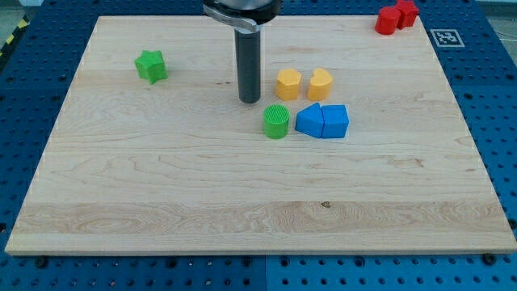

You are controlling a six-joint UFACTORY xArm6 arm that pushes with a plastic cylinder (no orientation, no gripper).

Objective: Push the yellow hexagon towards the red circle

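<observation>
The yellow hexagon (288, 83) lies a little above the board's middle, with a yellow heart-shaped block (321, 83) just to its right. The red circle (387, 21) sits at the board's top right corner, touching a red star-like block (406, 11). My tip (250, 100) rests on the board just left of the yellow hexagon, a small gap apart, and above-left of the green circle (276, 121).
Two blue blocks (321, 121) lie side by side right of the green circle, below the yellow pair. A green star (151, 65) sits at the upper left. The wooden board (161, 202) lies on a blue perforated table.
</observation>
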